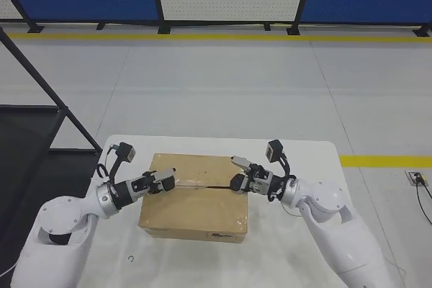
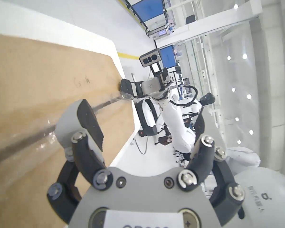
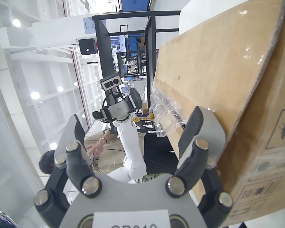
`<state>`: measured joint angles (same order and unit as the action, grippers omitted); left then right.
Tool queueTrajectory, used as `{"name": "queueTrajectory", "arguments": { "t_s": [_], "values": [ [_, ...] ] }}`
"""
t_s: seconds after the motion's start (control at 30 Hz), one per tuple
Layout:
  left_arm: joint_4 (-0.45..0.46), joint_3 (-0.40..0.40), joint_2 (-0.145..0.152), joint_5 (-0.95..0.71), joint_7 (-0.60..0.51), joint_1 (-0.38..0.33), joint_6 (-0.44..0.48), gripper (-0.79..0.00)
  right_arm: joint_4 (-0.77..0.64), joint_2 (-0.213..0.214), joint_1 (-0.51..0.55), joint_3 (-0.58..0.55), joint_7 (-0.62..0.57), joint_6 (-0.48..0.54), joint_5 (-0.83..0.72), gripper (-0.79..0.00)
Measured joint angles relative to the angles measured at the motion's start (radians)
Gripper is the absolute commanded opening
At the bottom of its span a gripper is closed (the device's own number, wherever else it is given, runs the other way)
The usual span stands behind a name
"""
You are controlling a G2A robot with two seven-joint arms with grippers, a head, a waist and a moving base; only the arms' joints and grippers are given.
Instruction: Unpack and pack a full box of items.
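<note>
Top view shows one cardboard box [image 1: 194,205], flaps closed, lying on one white table [image 1: 302,155], and two grippers above its top face: the left gripper [image 1: 164,180] at one end of the centre seam and the right gripper [image 1: 237,178] at the other end, with one strip of clear tape [image 1: 194,184] running along the seam between them. From this height the spread of the fingers is hard to read; the wrist views settle it. In the left wrist view the left gripper [image 2: 142,117] has its two fingers held wide apart, gripping nothing, one finger [image 2: 87,119] just over the taped seam. In the right wrist view the right gripper [image 3: 135,115] is likewise spread and holds nothing, one finger [image 3: 192,129] at the box's end edge, where the tape is crinkled. That view also shows printed handling symbols [image 3: 270,129] on the box's side wall.
</note>
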<state>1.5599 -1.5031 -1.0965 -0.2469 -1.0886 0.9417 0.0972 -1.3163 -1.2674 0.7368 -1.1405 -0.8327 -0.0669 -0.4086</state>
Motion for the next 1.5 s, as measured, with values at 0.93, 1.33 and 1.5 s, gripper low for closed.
{"name": "queueTrajectory", "arguments": {
  "t_s": [0.93,1.33,1.5],
  "values": [
    [-0.132,-0.004,0.028,-0.044,0.011,-0.017,-0.014,0.0,-0.035,-0.003,0.019,0.016,0.042,-0.011,0.002,0.0],
    [-0.179,0.013,0.035,-0.082,0.001,-0.029,-0.005,0.0,-0.184,0.002,0.051,-0.018,0.106,-0.005,0.009,0.0],
    [-0.188,0.021,0.037,-0.093,0.006,-0.033,-0.004,0.0,-0.208,-0.006,0.04,0.025,0.104,-0.029,0.017,0.0]
  ]
}}
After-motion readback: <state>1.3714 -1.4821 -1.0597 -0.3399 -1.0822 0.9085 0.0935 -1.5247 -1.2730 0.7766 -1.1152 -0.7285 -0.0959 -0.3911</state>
